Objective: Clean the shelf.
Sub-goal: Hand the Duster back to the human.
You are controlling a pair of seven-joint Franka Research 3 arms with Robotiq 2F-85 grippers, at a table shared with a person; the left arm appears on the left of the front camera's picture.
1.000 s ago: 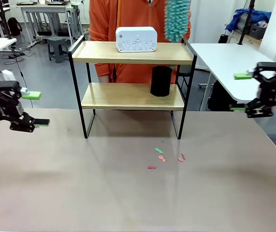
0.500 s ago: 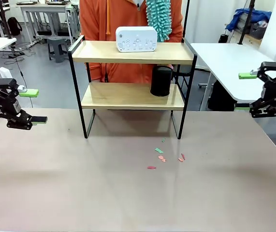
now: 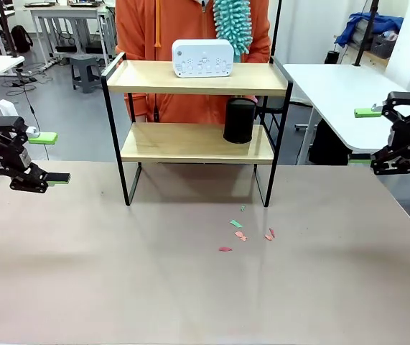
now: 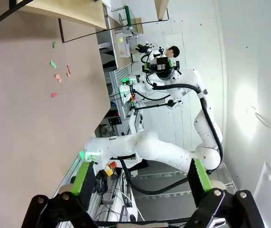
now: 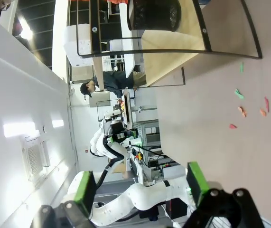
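the shelf [image 3: 197, 79] stands at the far middle of the tabletop [image 3: 190, 287], in front of a person in orange. task looks barely begun: a white device [image 3: 202, 58] sits on the top board, a black cylinder [image 3: 239, 121] on the lower board, both not yet moved. the person holds a teal duster [image 3: 232, 25] just above the top board; whether it touches the board can't be told. small coloured scraps [image 3: 244, 233] lie on the tabletop in front of the shelf, uncleared. left claw [image 3: 50, 158] hangs at the left edge, wide open, holding nothing. right claw [image 3: 366, 136] hangs at the right edge, wide open, empty too. the person's hands are hidden behind the shelf and the duster; dust on the boards is too fine to make out.
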